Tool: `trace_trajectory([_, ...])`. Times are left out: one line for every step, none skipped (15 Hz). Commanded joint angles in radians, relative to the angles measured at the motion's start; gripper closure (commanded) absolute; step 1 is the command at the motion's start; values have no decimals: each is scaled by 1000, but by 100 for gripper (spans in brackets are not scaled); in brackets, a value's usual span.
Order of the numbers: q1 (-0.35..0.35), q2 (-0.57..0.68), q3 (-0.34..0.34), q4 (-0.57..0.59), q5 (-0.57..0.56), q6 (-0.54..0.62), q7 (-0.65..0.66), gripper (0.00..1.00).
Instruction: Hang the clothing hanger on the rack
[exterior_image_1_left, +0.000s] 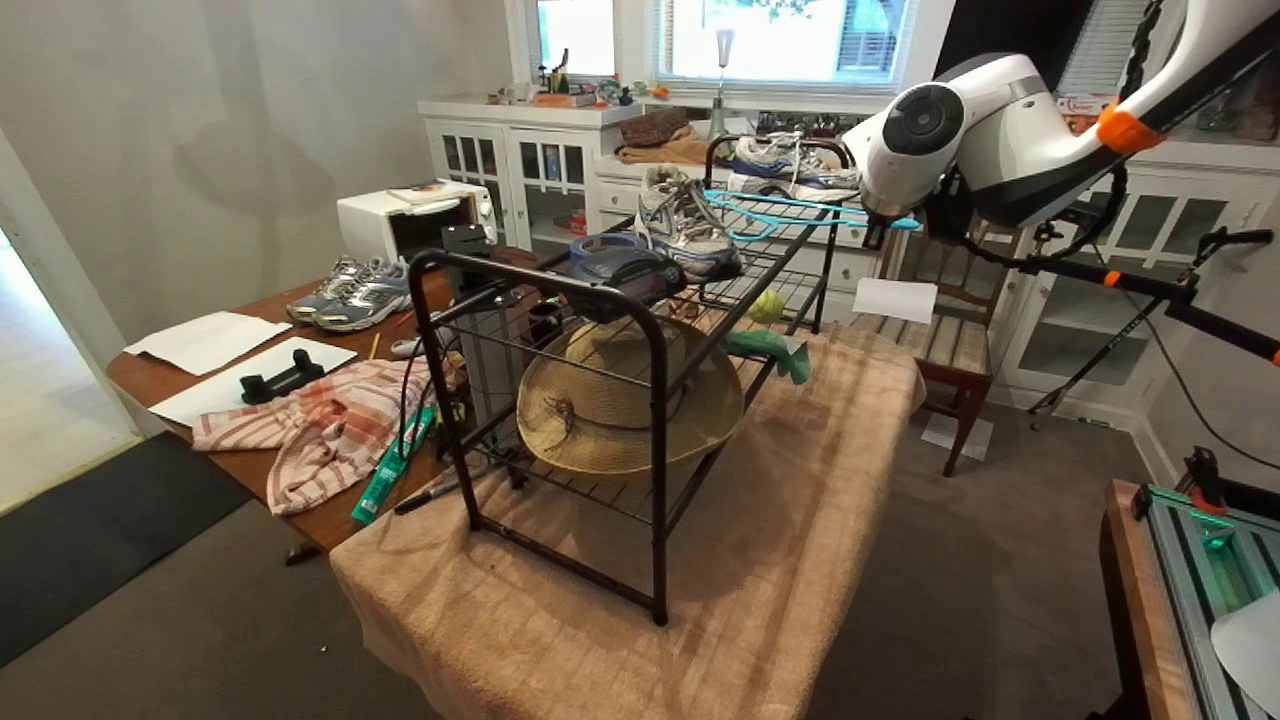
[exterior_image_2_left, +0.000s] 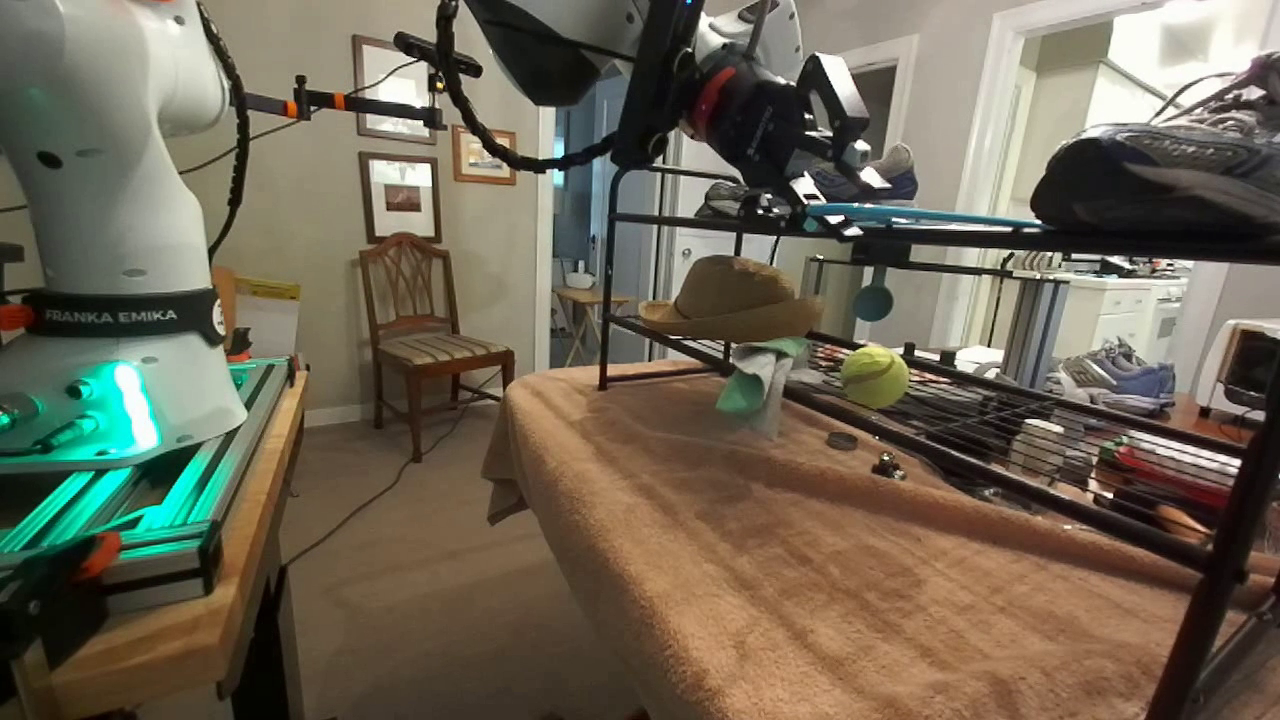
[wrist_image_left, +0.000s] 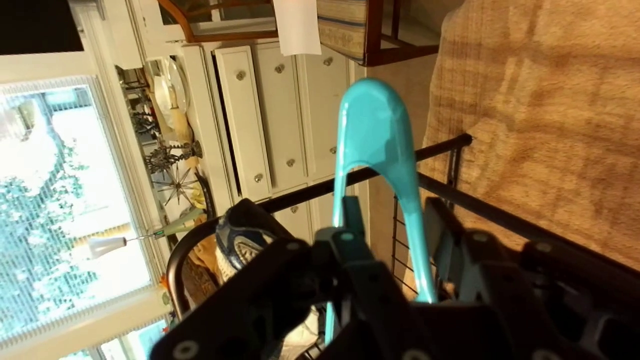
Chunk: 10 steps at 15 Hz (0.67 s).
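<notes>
The light-blue hanger (exterior_image_1_left: 905, 224) lies nearly flat at the level of the rack's top, with one end sticking out past a long side. It also shows in an exterior view (exterior_image_2_left: 920, 213) and in the wrist view (wrist_image_left: 372, 125). The rack (exterior_image_1_left: 658, 480) is a black tube frame, also in an exterior view (exterior_image_2_left: 1222, 540). My gripper (wrist_image_left: 393, 200) is open around one arm of the hanger, with gaps on both sides. The other arm passes outside the left finger. In both exterior views the gripper (exterior_image_1_left: 876, 232) (exterior_image_2_left: 830, 208) is at the hanger's protruding end.
Shoes (exterior_image_1_left: 690, 235) and a black device (exterior_image_1_left: 625, 275) sit on the rack's top. A straw hat (exterior_image_2_left: 735, 290), a green cloth (exterior_image_2_left: 760, 375) and a tennis ball (exterior_image_2_left: 875, 377) are on the lower shelf. A towel-covered table (exterior_image_1_left: 780, 560) carries the rack. A wooden chair (exterior_image_1_left: 975, 350) stands behind.
</notes>
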Motion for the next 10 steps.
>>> trace_trajectory([-5, 13, -3, 7, -38, 5, 30, 95])
trace_trajectory([-4, 8, -3, 6, -36, 5, 30, 100])
trace_trajectory([-3, 3, -1, 4, -33, 5, 29, 100])
trace_trajectory([0, -7, 1, -1, -33, 5, 30, 100])
trace_trajectory([1, -15, 2, -5, -36, 5, 32, 98])
trace_trajectory([3, -26, 5, -10, -38, 6, 35, 98])
trace_trajectory([6, -44, 8, -19, -30, 6, 31, 98])
trace_trajectory([10, -61, 12, -27, -19, 6, 28, 98])
trace_trajectory([14, -84, 17, -36, -13, 11, 27, 98])
trace_trajectory([19, -113, 22, -47, -1, 12, 22, 98])
